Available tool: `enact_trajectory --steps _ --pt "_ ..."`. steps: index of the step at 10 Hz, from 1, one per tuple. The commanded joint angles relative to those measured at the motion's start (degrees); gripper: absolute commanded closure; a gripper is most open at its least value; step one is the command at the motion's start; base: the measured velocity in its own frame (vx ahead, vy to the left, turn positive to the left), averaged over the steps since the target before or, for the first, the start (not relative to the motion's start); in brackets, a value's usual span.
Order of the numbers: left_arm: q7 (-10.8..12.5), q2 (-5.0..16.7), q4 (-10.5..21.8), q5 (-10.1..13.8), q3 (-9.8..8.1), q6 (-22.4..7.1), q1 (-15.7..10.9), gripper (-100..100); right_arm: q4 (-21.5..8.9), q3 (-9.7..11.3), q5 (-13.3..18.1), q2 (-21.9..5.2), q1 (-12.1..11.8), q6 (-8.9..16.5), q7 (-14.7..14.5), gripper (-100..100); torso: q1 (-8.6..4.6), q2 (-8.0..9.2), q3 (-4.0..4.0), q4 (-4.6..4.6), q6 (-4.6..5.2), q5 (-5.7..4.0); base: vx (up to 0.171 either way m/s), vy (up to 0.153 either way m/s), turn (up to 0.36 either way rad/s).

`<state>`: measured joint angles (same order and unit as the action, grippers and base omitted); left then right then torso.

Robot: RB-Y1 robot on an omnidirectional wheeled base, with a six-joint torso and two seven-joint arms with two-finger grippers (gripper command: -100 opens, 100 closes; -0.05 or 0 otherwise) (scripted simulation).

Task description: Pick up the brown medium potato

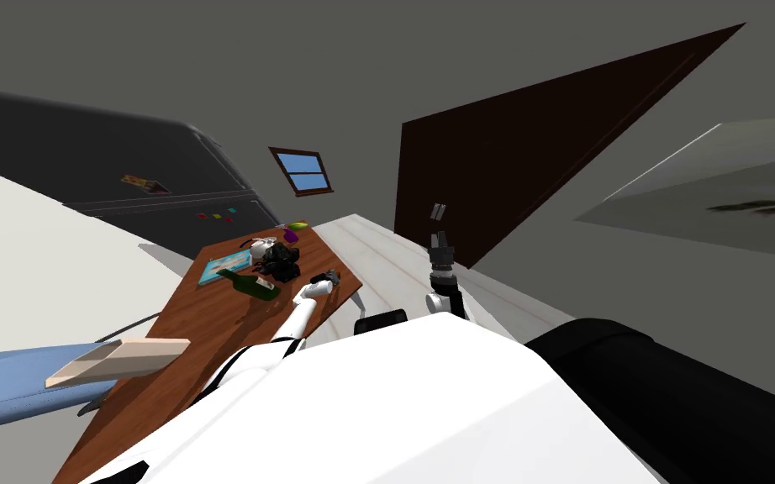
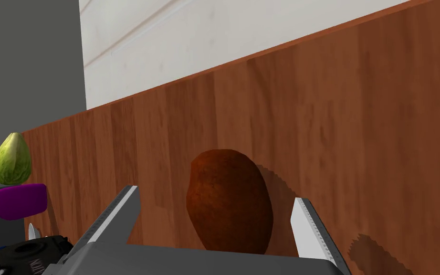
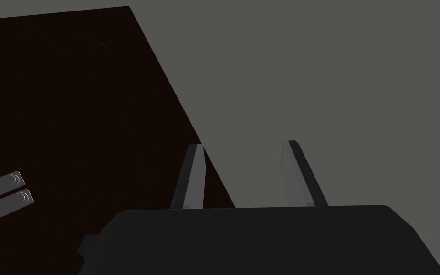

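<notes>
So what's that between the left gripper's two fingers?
The brown potato, lying on the wooden table. The left wrist view shows it between the fingers of the open left gripper, with a gap on each side.

Potato is rendered dark russet-brown, mottled. Tabletop is shown reddish-brown w/ streaked wood grain. Pear-shaped fruit is coloured yellow-green; obj. beside it, purple. Bottle is seen dark green; door, v. dark brown.

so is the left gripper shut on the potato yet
Open. The left gripper has its fingers either side of the potato, wooden table showing between each and it.
</notes>
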<state>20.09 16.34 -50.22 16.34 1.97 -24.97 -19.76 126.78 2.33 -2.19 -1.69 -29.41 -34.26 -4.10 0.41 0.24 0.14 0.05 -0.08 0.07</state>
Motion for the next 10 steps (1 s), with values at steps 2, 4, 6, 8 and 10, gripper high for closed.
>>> enact_trajectory --steps 2,4,6,8,10 --pt "0.0 0.0 0.1 0.0 -0.06 -0.2 0.0 0 0.0 0.0 0.0 0.0 0.0 0.0 0.0 0 -0.18 -0.06 -0.04 -0.01 -0.02 -0.03 -0.005 0.028 -0.012" --pt "-0.3 2.1 1.5 2.4 -0.86 1.5 1.2 -100 0.0 0.0 0.0 0.0 0.0 0.0 0.0 0 -0.41 -0.1 -0.06 -0.03 0.02 -0.08 0.001 -0.016 -0.232" --pt "-0.6 4.2 3.0 4.8 -1.66 3.2 2.5 -100 0.0 0.0 0.0 0.0 0.0 0.0 0.0 0 -0.51 -0.13 -0.08 -0.03 0.04 -0.11 0.008 -0.031 -0.276" --pt "-0.7 4.9 3.5 5.6 -1.93 3.8 2.9 -100 0.0 0.0 0.0 0.0 0.0 0.0 0.0 0 -0.49 -0.12 -0.07 -0.03 0.01 -0.11 0.0 -0.017 -0.111" --pt "-0.8 6.3 4.4 7.2 -2.47 4.9 3.7 -100 0.0 0.0 0.0 0.0 0.0 0.0 0.0 0 -0.46 -0.12 -0.07 -0.02 0.03 -0.1 0.003 -0.016 -0.177"
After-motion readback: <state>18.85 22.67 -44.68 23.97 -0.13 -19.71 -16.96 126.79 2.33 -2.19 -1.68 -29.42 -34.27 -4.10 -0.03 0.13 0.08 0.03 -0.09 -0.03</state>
